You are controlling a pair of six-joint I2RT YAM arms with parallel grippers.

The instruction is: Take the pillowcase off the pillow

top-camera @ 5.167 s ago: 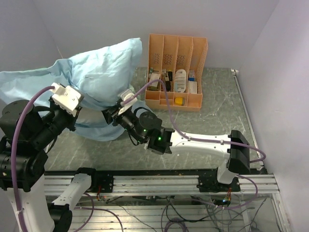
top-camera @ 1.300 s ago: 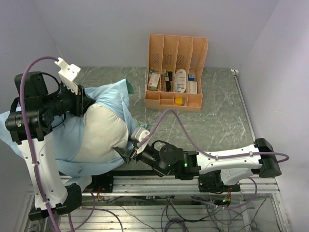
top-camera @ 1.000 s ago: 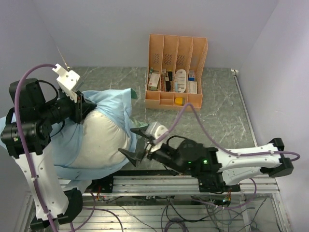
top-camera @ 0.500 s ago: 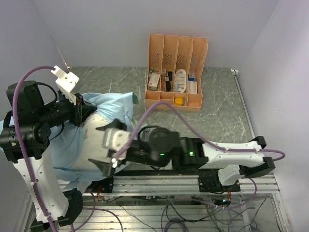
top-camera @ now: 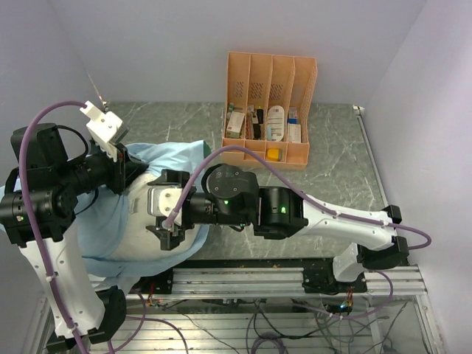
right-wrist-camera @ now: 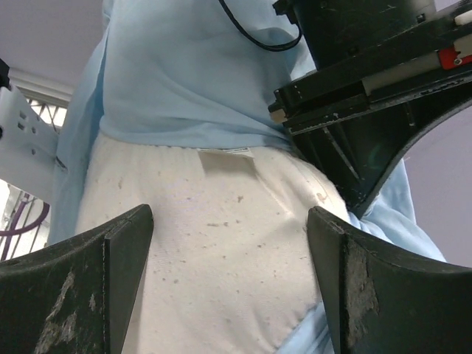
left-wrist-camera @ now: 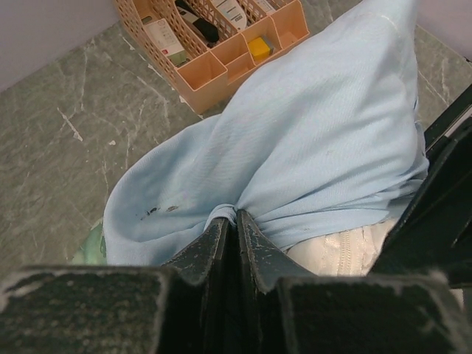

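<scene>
The light blue pillowcase (top-camera: 181, 156) is bunched up around the upper end of the off-white speckled pillow (top-camera: 134, 225), whose lower part is bare. My left gripper (top-camera: 125, 168) is shut, pinching a fold of the pillowcase (left-wrist-camera: 295, 133) just above the bare pillow (left-wrist-camera: 346, 247). Over the pillow's bare end hovers my right gripper (top-camera: 153, 209), open wide. In the right wrist view the pillow (right-wrist-camera: 221, 258) fills the gap between the fingers (right-wrist-camera: 125, 243) of the right gripper (right-wrist-camera: 230, 221). The pillowcase (right-wrist-camera: 192, 81) hangs above, beside the left gripper's black body (right-wrist-camera: 369, 74).
An orange file rack (top-camera: 307, 155) with small items stands at the back of the grey marbled table (top-camera: 332, 184); it also shows in the left wrist view as the rack (left-wrist-camera: 195, 70). Walls close in left, back and right. A metal rail (top-camera: 243, 279) runs along the near edge.
My right arm has moved toward the near edge, bringing its gripper, now wide open, over the bare pillow. The left gripper has just closed again on the pillowcase and hardly moved.
</scene>
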